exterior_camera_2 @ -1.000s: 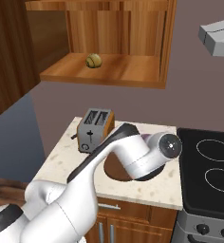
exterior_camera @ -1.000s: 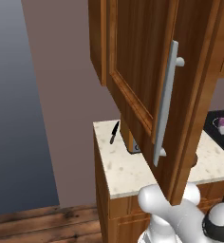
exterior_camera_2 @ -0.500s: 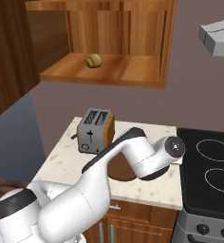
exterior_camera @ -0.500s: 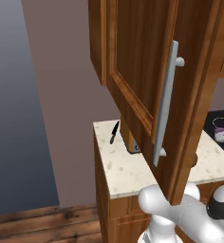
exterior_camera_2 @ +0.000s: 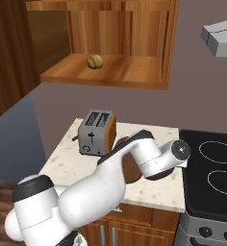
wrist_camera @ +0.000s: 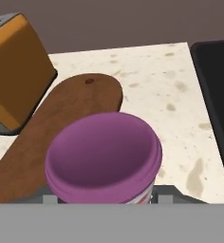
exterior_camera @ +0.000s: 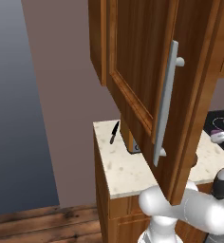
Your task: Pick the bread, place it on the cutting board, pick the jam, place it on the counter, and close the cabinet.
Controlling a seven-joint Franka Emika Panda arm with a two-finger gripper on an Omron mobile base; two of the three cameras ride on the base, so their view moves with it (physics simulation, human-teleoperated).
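The jam [wrist_camera: 103,161], a purple cup, sits between my gripper's [wrist_camera: 104,198] fingers, which are shut on it. It hangs just above the cream speckled counter [wrist_camera: 156,80], to the right of the dark brown cutting board [wrist_camera: 61,128]. In the right base view my arm bends low over the counter [exterior_camera_2: 67,161] and hides most of the cutting board [exterior_camera_2: 131,169]. The bread [exterior_camera_2: 94,61] lies on the open cabinet's shelf [exterior_camera_2: 110,72]. The cabinet door [exterior_camera: 142,66] stands swung open, its silver bar handle [exterior_camera: 165,102] facing me.
A toaster [exterior_camera_2: 97,132] stands on the counter left of the board, seen again as the toaster [wrist_camera: 16,71]. The black stovetop [exterior_camera_2: 214,168] borders the counter on the right. A black knife [exterior_camera: 114,132] lies near the wall. A range hood [exterior_camera_2: 221,36] hangs at upper right.
My arm has stretched a little further right over the counter, carrying the jam. The bread, the toaster and the cabinet door have stayed put.
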